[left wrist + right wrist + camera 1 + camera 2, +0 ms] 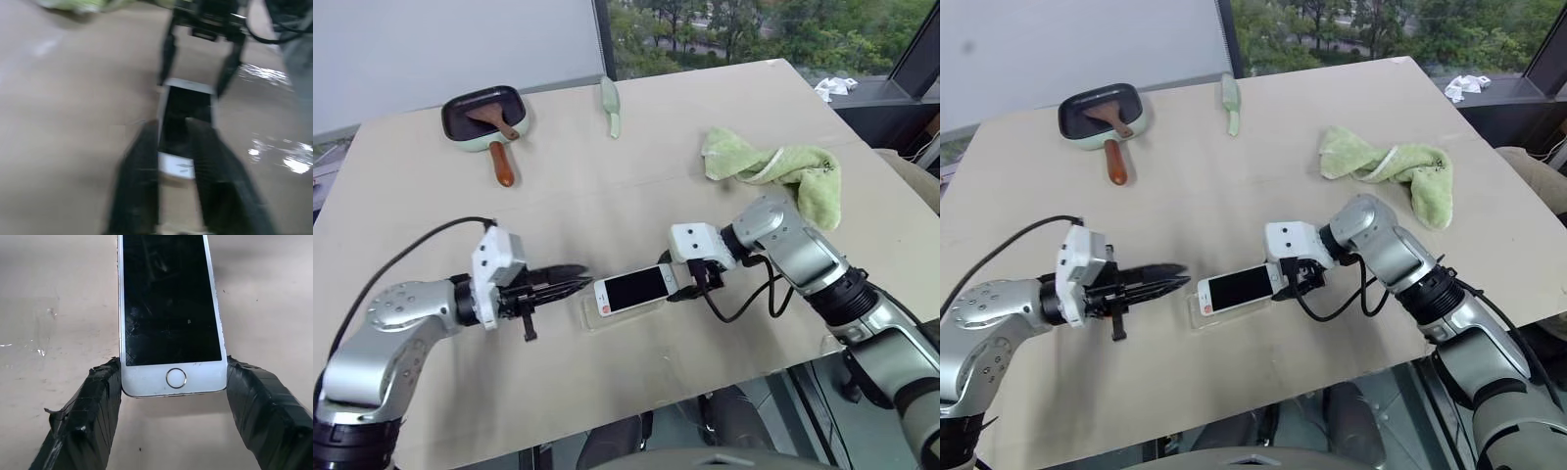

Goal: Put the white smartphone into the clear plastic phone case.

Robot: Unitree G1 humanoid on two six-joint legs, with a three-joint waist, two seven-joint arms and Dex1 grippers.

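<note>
The right pincer gripped the white smartphone at its home-button end, over the clear plastic phone case; the left pincer was closing, empty just beside them.

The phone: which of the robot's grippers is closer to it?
Right. The right gripper grips the phone by its home-button end. The left gripper, almost shut, points at the other end, just short of it.
</note>
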